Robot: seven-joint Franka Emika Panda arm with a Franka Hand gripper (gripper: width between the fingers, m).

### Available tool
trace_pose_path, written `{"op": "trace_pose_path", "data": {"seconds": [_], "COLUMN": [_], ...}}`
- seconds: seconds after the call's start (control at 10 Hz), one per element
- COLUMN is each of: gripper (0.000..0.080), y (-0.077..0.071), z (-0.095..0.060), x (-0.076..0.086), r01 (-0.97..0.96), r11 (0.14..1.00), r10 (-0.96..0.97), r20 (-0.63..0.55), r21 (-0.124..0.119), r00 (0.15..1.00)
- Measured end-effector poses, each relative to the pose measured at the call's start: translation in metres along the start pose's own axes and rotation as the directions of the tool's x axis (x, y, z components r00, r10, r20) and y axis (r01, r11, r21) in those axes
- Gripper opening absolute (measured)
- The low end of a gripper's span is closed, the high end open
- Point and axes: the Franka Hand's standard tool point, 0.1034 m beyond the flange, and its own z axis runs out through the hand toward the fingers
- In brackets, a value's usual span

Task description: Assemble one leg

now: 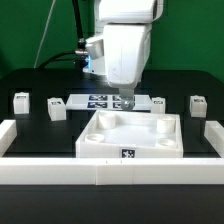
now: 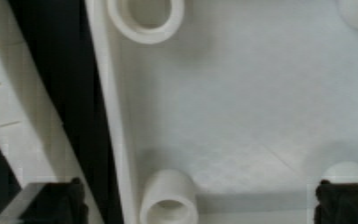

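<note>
Four legs (image 1: 20,100) (image 1: 55,108) (image 1: 159,101) (image 1: 197,104) in a row across mid-frame. One square tray (image 1: 95,148), centre. One marker board (image 1: 85,101), above it. One robot arm (image 1: 125,45), top.

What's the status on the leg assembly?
Gripper over tray, jaws open, empty. Four legs loose on table, none fitted. No obstruction seen.

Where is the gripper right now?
In the exterior view, the gripper hangs centrally over the far edge of the white tray-like piece, beside the marker board.
</note>
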Motion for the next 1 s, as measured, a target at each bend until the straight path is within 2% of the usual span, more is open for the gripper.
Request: {"op": "trace_pose_path", "data": {"seconds": [0.1,0.2,0.3,0.5,0.9,1.0], "gripper": [0.0650,0.0650,0.0650,0.0650,0.0650,0.0650], "y": [-0.021,-0.036,-0.041,-0.058,-0.056,-0.059], "z": [0.008,0.015,0.022,0.030,0.031,0.034], "x": [0.006,0.007,0.008,0.009,0.007,0.009], "r01": [0.020,0.049,0.052,-0.017,-0.020,-0.029], "r11": [1.000,0.998,0.997,0.999,0.998,0.999], "r10": [-0.020,-0.049,-0.052,0.017,0.020,0.029], "r20": [-0.005,-0.004,-0.003,-0.002,-0.001,-0.004], "r21": [0.008,0.034,0.048,0.050,0.052,0.044], "r00": [1.000,0.999,0.999,1.000,1.000,1.000]}}
